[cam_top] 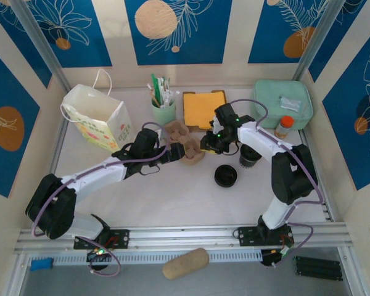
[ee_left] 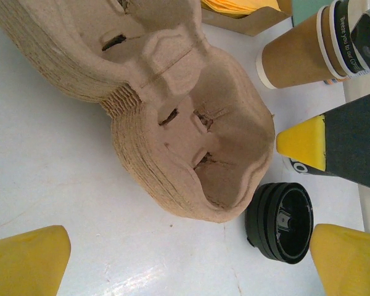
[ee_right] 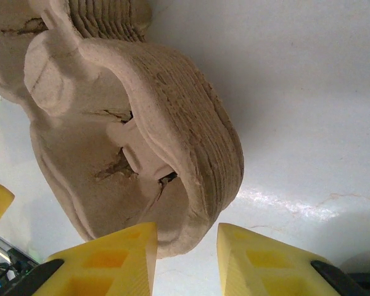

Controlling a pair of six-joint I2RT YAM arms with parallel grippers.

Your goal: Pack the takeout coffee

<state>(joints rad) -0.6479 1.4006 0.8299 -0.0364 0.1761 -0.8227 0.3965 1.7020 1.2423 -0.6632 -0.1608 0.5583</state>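
Left gripper (ee_left: 188, 246): spread wide, just beside the carrier stack (ee_left: 191, 123).
Right gripper (ee_right: 186, 237): straddles the stack's rim; cannot tell whether it pinches.
Black lid (ee_left: 279, 222): just beside the stack.

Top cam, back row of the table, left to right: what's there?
White paper bag with handles → pale green cup of straws and utensils → yellow napkin stack in a cardboard box → mint-green lidded tub.

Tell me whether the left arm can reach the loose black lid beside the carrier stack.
Probably yes: the left gripper is open and the black lid lies uncovered on the table beside the carrier stack. The right gripper at the stack's rim may crowd it.
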